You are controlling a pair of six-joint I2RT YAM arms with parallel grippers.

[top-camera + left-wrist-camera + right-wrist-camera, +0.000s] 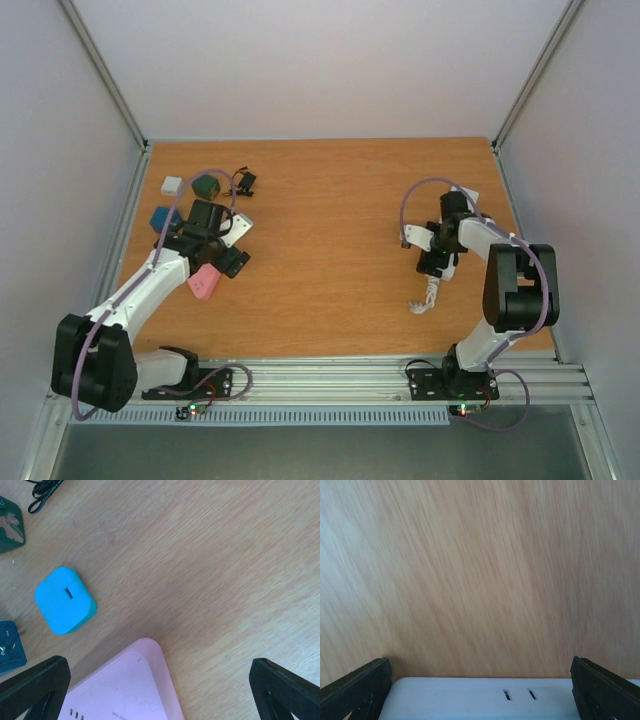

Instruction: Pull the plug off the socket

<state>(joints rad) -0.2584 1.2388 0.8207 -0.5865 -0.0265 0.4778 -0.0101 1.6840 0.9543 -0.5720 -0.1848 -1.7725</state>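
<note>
Left gripper (160, 680) and right gripper (480, 677) gape wide, holding nothing.
Smooth white socket (470, 700), two slim slots showing, lies directly under the right gripper; rounded pink block (125, 685), faintly printed "MAX", lies under the left gripper.

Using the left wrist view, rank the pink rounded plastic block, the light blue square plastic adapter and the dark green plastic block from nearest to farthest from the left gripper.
1. Pink rounded plastic block: right under the left gripper, bottom centre.
2. Light blue square plastic adapter: further out, to the left.
3. Dark green plastic block: farthest, at the upper left edge.
</note>
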